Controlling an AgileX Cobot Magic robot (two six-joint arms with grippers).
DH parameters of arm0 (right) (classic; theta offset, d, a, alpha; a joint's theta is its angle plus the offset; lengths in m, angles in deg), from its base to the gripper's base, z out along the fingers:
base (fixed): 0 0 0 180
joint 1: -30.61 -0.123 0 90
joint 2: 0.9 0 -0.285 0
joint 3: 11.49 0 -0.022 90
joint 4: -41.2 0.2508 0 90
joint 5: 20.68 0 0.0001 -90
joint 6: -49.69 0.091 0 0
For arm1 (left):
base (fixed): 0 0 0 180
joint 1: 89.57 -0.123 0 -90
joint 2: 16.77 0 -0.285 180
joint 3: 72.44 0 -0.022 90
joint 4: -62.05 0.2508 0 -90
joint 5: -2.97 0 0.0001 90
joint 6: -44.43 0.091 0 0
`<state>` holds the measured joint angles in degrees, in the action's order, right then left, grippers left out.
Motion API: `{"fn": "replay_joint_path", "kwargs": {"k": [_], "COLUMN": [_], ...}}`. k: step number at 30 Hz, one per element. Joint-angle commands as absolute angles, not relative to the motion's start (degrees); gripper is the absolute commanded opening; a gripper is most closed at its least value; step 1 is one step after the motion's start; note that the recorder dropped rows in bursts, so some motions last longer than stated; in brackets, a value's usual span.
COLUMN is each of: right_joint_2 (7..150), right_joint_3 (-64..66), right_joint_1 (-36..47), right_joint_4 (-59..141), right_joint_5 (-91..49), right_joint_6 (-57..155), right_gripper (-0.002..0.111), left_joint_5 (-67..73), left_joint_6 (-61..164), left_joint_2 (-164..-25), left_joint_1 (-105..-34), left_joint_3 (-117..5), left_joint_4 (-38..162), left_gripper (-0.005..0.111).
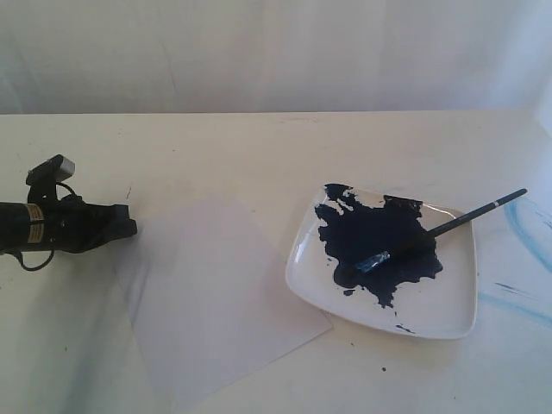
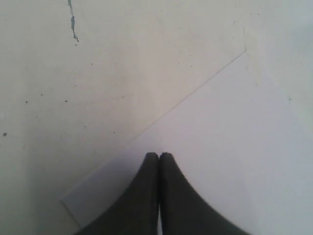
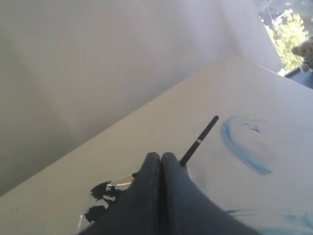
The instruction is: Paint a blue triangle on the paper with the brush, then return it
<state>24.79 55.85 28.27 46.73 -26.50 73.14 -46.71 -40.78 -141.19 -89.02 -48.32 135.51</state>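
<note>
The paper (image 1: 220,297) lies flat at the table's middle, and no blue triangle shows on it. The brush (image 1: 448,226) rests across the square white plate (image 1: 453,302). Its blue tip lies in the dark-blue paint pool (image 1: 375,237) and its black handle sticks out over the plate's far right rim. My left gripper (image 1: 132,228) is shut and empty, low over the paper's left edge. The left wrist view shows its closed gripper (image 2: 159,155) above the paper (image 2: 234,147). My right gripper (image 3: 161,156) is shut and empty, with the brush handle (image 3: 203,136) just beyond it. It is out of the exterior view.
Pale blue smears (image 1: 526,228) mark the table right of the plate, and the right wrist view shows these smears (image 3: 239,147) too. A white backdrop stands behind the table. A thin dark streak (image 2: 72,19) marks the table ahead of the left gripper.
</note>
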Motion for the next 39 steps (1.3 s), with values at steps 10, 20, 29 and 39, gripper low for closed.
{"fn": "replay_joint_path", "kwargs": {"k": [10, 20, 29, 39], "right_joint_2": [49.63, 58.87, 60.3, 60.3], "right_joint_3": [50.74, 50.39, 50.39, 50.39], "right_joint_1": [28.59, 28.59, 28.59, 28.59], "right_joint_4": [46.77, 46.77, 46.77, 46.77], "right_joint_5": [-15.61, -8.45, -5.5, -6.09], "right_joint_6": [73.95, 73.95, 73.95, 73.95], "right_gripper": [0.0, 0.0, 0.0, 0.0], "left_joint_5": [-43.84, -43.84, -43.84, -43.84], "left_joint_6": [-40.56, -40.56, -40.56, -40.56], "left_joint_2": [-141.3, -141.3, -141.3, -141.3], "left_joint_1": [-88.86, -88.86, -88.86, -88.86], "left_joint_3": [-48.03, -48.03, -48.03, -48.03], "left_joint_4": [136.58, 136.58, 136.58, 136.58], "left_gripper": [0.0, 0.0, 0.0, 0.0]}}
